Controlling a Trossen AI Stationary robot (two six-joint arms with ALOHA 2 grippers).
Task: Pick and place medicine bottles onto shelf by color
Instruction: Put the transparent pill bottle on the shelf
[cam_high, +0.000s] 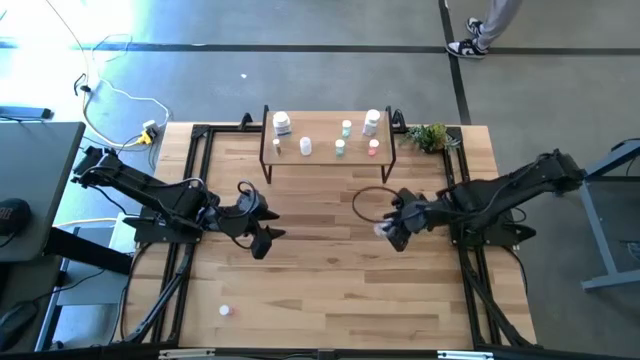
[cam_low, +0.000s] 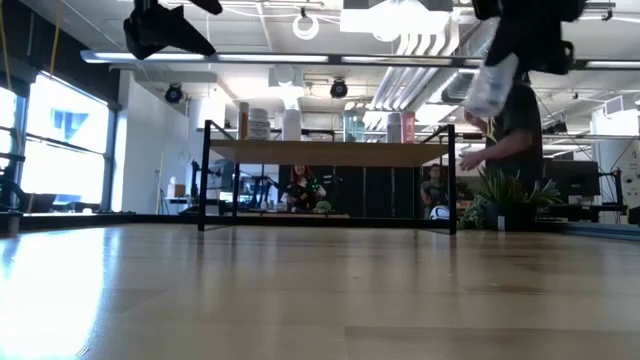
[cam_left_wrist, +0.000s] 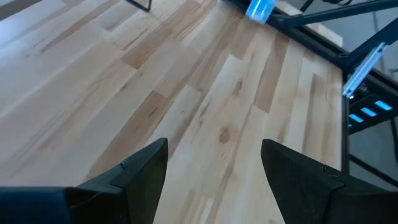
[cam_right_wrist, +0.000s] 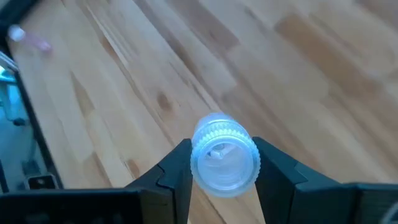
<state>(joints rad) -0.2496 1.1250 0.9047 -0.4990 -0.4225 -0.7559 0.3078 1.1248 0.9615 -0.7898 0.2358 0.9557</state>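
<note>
So my right gripper (cam_right_wrist: 222, 165) is clamped on a small bottle (cam_right_wrist: 224, 154), holding it up off the table (cam_high: 330, 270), out in front of the shelf (cam_high: 322, 156) and a bit to its right end. The wrist view shows the ribbed cap pointing back at the camera, with 1 finger on each side of the cap end. In the low view the bottle hangs tilted, not upright.

My left gripper (cam_left_wrist: 214, 168) is spread wide with nothing in it, hovering over bare wood left of centre.

On the shelf I count roughly 7 bottles already: 2 bigger white ones near the ends and smaller teal and pinkish ones between them. 1 more little bottle (cam_high: 224, 311) sits alone near the front left of the table.

Handling guess: this thing is light, stiff plastic, probably near empty, so it won't sag, but smooth round walls can roll or twist between flat fingers. The ribbed cap gives better bite than the body. I can't tell its tint for sure, looks whitish. Since it's tilted, I'd level it before setting it down, as a narrow base tips easily and could knock its neighbours.
</note>
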